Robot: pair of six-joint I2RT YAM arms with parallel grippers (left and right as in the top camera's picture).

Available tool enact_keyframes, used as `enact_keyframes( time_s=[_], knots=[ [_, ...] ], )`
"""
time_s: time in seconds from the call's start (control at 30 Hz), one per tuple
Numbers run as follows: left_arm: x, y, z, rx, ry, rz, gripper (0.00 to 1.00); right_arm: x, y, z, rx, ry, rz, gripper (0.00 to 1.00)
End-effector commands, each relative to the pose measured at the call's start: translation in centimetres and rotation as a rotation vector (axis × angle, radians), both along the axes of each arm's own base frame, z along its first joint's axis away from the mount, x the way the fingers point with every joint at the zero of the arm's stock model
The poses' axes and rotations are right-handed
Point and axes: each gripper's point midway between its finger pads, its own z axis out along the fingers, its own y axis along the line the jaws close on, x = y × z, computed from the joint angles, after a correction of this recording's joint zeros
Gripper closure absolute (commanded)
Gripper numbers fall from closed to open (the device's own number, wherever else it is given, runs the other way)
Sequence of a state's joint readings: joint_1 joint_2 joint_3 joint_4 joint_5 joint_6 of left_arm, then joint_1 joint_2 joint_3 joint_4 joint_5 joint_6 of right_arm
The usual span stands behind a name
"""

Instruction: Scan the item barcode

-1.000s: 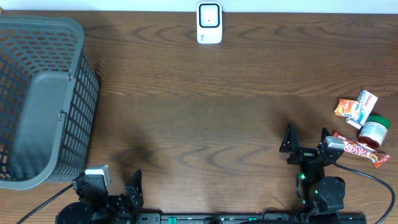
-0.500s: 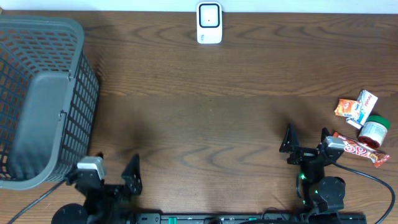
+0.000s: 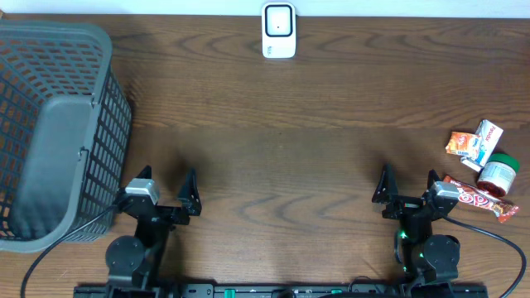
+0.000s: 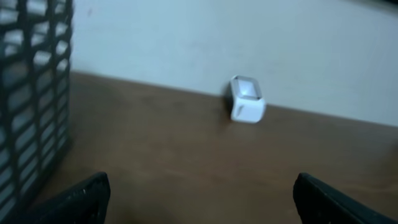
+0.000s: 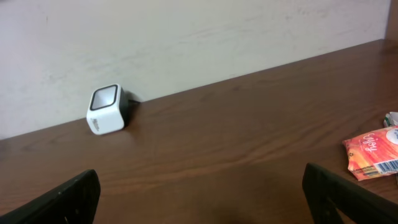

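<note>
Fingers (image 4: pixel 81 198) on the left gripper (image 3: pixel 161 197) are spread wide, nothing held, parked just beside the basket (image 3: pixel 58 124). Scanner (image 3: pixel 279 31) is sat at the far edge of the tabletop (image 3: pixel 290 149), well apart from everything. Right gripper (image 3: pixel 407 189) is splayed empty too. Snacks (image 3: pixel 497 174) are bunched at the right edge, touching, so two could get grabbed at once, or the barcode could end up turned away from the scanner.

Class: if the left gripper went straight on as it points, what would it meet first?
Bare table lies ahead of the left gripper; first probably the scanner at the far edge, right of centre, though depth is unclear.
</note>
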State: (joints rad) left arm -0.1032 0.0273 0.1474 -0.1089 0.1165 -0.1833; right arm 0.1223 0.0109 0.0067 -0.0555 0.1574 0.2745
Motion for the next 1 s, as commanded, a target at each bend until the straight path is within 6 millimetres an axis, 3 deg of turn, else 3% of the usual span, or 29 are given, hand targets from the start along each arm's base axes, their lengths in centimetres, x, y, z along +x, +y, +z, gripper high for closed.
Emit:
enact_keyframes(
  time_s=[0.0, 0.23, 0.97],
  knots=[
    [0.4, 1.7, -2.4, 0.023, 0.029, 0.102, 0.06, 0.0, 0.1, 0.0, 0.009, -0.001, 0.001, 0.01],
    [0.8, 2.1, -5.5, 0.045, 0.079, 0.127, 0.06, 0.0, 0.1, 0.0, 0.009, -0.001, 0.001, 0.01],
    [0.9, 2.1, -5.5, 0.089, 0.071, 0.118, 0.06, 0.0, 0.1, 0.0, 0.009, -0.001, 0.001, 0.01]
  ],
)
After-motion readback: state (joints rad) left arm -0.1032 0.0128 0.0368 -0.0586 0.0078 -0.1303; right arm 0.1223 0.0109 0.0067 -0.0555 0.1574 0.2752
